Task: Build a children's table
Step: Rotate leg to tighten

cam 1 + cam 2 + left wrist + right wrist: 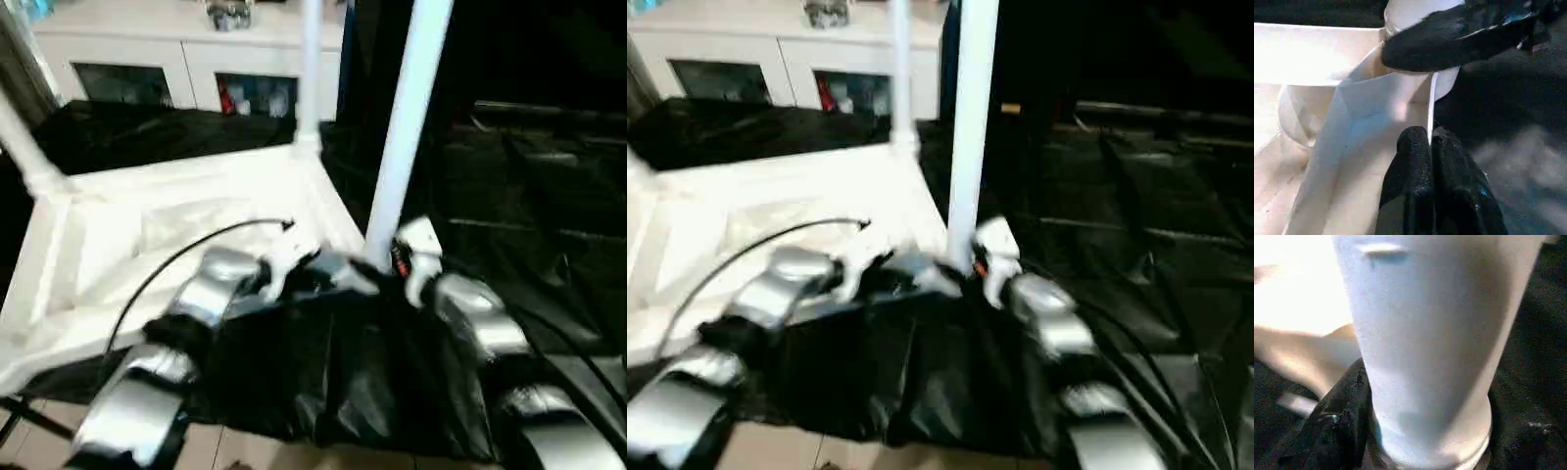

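Tabletop, big white rectangular plastic w/ ribbed underside (147,235), lies upside down on black sheet (509,196). Long white tapered tubular leg (407,127) stands upright in near corner socket. Right gripper (1425,431) clasps leg base, fingers either side. Left gripper (1432,156) pinched closed on tabletop rim just beside socket.

Robot body. Left forearm (211,284) and right forearm (480,318): rounded silver shells, glossy, joined by black segments at the elbows. Wrists: white housings, the right one (419,245) bearing a small red-orange mark. A thin black cable (181,257) arcs above the left forearm to a small plug end. Left gripper (1432,147): two black fingers (1413,171) with a matt, finely grained surface and a small blue speck. Right gripper (1425,450): black fingers (1339,423), slightly glossy.
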